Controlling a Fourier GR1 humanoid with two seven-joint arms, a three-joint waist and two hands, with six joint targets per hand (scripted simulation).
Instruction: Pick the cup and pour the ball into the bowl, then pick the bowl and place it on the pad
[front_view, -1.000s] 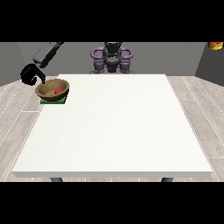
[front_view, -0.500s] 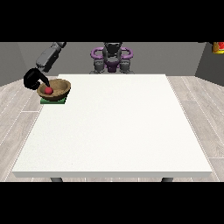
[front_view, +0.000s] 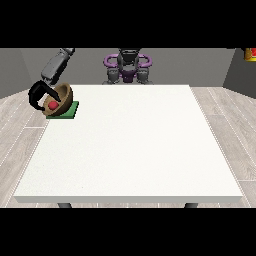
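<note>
One brown bowl (front_view: 60, 99) (tilted, red ball (front_view: 52, 105) inside) on green pad (front_view: 70, 111).

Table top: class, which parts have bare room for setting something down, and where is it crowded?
The table is bare across its middle, right side and near edge. Only the far left corner is crowded: the bowl with the red ball tilts over the green pad, tipped by the hand.

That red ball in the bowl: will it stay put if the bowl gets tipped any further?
Probably not. The red ball is round and appears to lie loose, so it would likely roll. The bowl is already tilted toward the view's left over the green pad, tipped by the hand at the view's left; more tilt could spill it.
</note>
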